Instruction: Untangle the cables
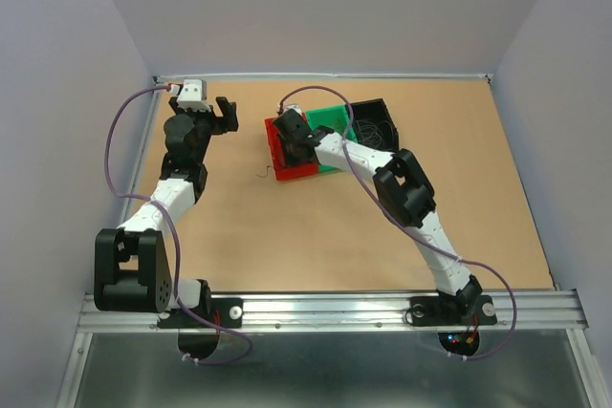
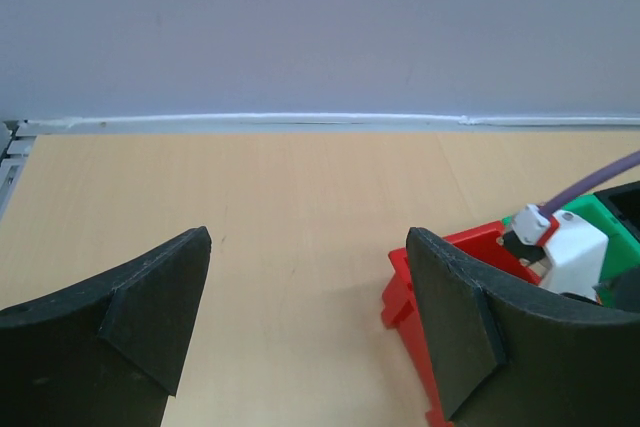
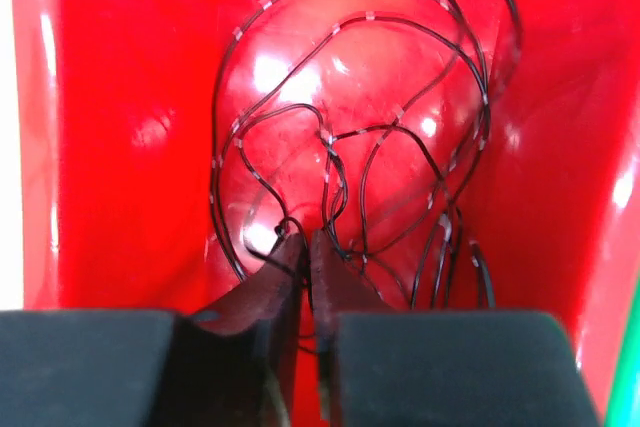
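- Cables (image 3: 330,172): thin dark strands lie in tangled loops on the floor of the red bin (image 3: 120,97).
- Right gripper (image 3: 305,239) is down inside that bin, its fingers pressed almost together with the tips among the strands. Whether one is caught between them cannot be told.
- Left gripper (image 2: 308,242) hangs over the table (image 2: 300,177), left of the bin, fingers spread wide and holding nothing.
- One small curly strand (image 1: 260,175) lies on the table just beside the bin's near left corner.
- Green bin (image 1: 330,119) and black bin (image 1: 375,110) stand to the right of the red one.
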Action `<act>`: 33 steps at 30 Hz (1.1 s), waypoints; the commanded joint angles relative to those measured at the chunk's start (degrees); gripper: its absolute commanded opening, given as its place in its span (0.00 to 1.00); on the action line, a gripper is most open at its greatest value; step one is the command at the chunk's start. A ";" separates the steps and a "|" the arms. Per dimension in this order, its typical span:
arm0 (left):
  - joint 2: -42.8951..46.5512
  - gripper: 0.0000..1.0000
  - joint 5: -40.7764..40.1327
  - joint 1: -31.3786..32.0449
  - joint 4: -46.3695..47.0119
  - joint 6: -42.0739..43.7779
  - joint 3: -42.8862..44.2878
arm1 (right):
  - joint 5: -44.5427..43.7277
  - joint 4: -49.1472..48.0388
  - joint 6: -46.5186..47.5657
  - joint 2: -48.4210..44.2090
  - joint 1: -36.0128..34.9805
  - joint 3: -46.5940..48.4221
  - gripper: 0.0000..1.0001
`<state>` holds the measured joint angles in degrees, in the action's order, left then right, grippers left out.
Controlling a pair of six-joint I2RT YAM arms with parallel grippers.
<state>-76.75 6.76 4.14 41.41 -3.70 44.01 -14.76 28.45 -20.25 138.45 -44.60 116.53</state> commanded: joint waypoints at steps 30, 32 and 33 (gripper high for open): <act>-2.17 0.91 1.13 6.06 -2.73 7.05 5.21 | 5.38 -24.41 13.29 -35.54 -8.38 -39.19 0.62; -2.61 0.91 5.77 3.78 -3.61 3.99 6.26 | -0.77 -23.97 17.60 -33.09 -12.50 -38.05 0.68; -3.22 0.91 6.93 1.68 -3.88 3.97 6.96 | -5.14 -23.96 20.66 -32.11 -13.83 -37.43 0.72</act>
<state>-79.46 9.67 10.07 36.60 3.51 47.03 -12.62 8.12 -9.37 103.37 -51.96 78.81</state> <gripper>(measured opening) 0.913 0.666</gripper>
